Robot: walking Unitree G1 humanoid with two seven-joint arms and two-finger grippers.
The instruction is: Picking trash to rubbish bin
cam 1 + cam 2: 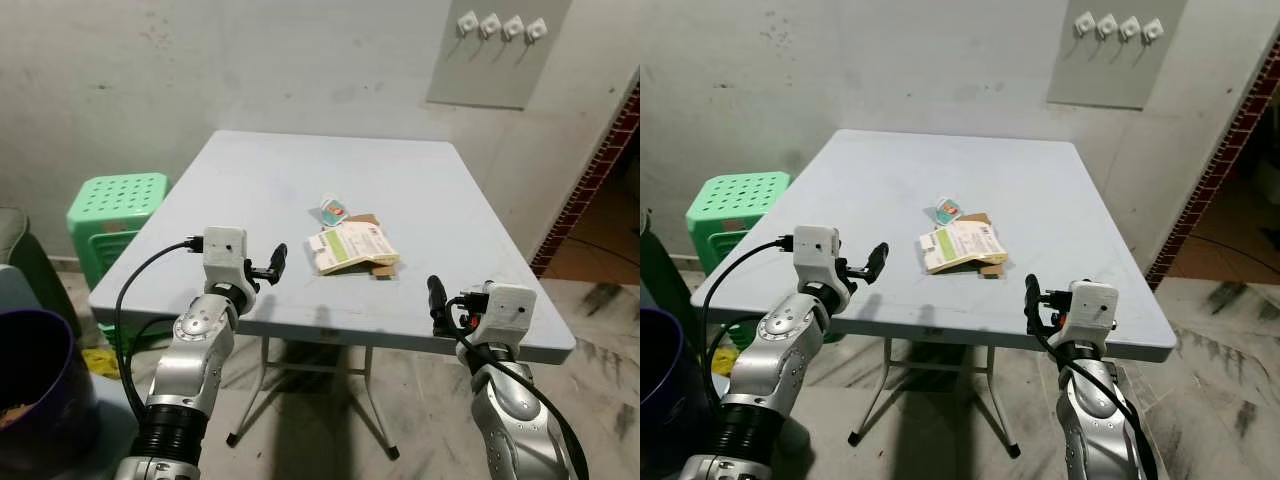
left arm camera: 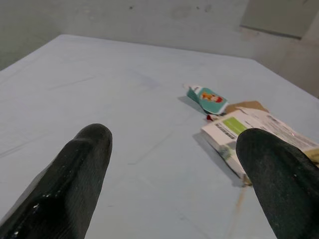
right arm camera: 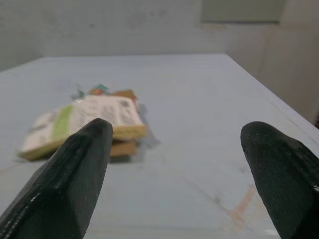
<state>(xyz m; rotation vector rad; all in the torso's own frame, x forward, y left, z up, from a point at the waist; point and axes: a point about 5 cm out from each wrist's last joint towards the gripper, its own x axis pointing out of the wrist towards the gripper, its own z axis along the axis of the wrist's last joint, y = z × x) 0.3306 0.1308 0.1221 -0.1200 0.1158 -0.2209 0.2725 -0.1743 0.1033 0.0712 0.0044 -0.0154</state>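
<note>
Task not yet begun: left gripper [image 1: 279, 262] and right gripper [image 1: 435, 297], jaws apart and empty, are hovering at the pale blue counter [image 1: 250, 190] edge, facing the flattened cardboard packet [image 1: 350, 247] and small teal wrapper [image 1: 333, 211] lying mid-counter.

Room: pale grey plastered wall [image 1: 200, 60], scuffed and stained. Grey panel [image 1: 497, 50] mounted on it carried a row of four white hooks [image 1: 501, 26]. Square light-blue folding table [image 1: 250, 190] on metal legs [image 1: 372, 415] stood near the wall. Green perforated plastic stool [image 1: 115, 205] beside the table's left edge. Floor [image 1: 610, 320] was marbled tile. Brick edging [image 1: 590, 180] ran down at far right.
</note>
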